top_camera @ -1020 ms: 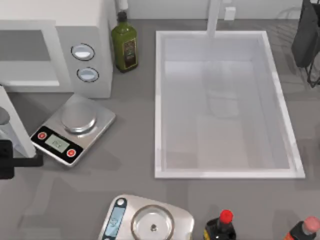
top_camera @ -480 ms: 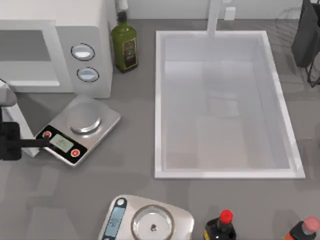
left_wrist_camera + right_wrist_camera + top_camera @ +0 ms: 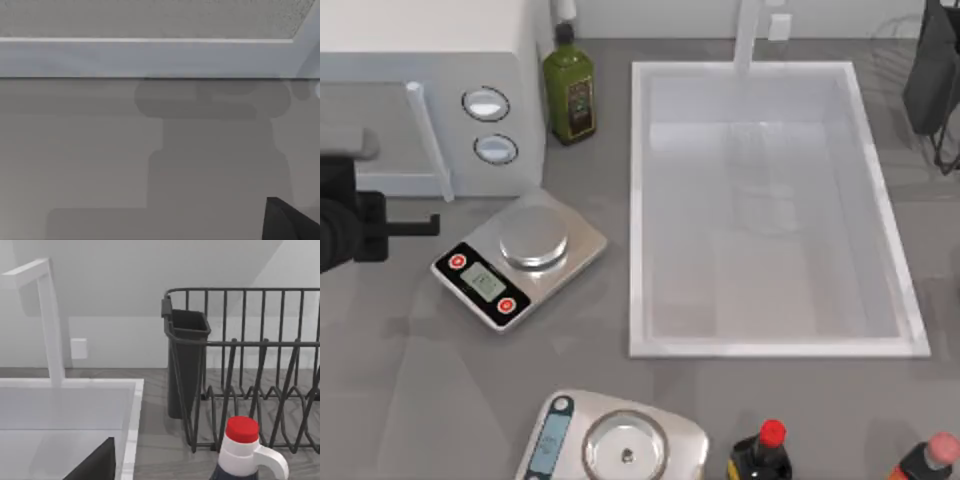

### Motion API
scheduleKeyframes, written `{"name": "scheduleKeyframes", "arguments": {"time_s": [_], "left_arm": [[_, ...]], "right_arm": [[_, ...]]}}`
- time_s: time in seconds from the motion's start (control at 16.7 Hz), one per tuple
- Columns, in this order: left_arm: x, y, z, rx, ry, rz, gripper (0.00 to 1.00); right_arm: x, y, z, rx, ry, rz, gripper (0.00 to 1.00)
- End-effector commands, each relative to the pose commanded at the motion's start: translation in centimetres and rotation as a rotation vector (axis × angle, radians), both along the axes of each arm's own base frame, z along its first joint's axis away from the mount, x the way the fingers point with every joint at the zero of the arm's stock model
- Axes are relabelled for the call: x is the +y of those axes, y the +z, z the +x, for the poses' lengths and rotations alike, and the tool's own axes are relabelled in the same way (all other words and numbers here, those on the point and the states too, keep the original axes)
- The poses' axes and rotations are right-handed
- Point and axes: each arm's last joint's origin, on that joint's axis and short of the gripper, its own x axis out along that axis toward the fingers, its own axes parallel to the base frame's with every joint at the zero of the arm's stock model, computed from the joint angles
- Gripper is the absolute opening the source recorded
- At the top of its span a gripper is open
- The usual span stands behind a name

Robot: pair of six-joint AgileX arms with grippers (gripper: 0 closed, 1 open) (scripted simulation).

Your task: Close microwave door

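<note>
Top view — my left gripper sits before the microwave door, apparently shut; finger spread I cannot tell.

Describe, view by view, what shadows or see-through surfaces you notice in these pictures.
Top view: the microwave door window is grey and see-through, its white handle crossing it; soft shadow patches lie on the counter near the kitchen scale. Left wrist view: a broad blocky shadow falls across a flat grey surface. Right wrist view: broad, faint shadow patches lie on the wall.
</note>
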Motion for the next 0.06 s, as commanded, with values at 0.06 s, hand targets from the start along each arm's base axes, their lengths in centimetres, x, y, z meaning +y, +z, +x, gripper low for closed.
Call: {"name": "scheduleKeyframes", "arguments": {"time_s": [0.06], "left_arm": [[0.0,0.0,0.04,-0.001,0.0,0.0,0.0]], "right_arm": [[0.0,0.0,0.0,0.0,0.0,0.0,1.0]]}}
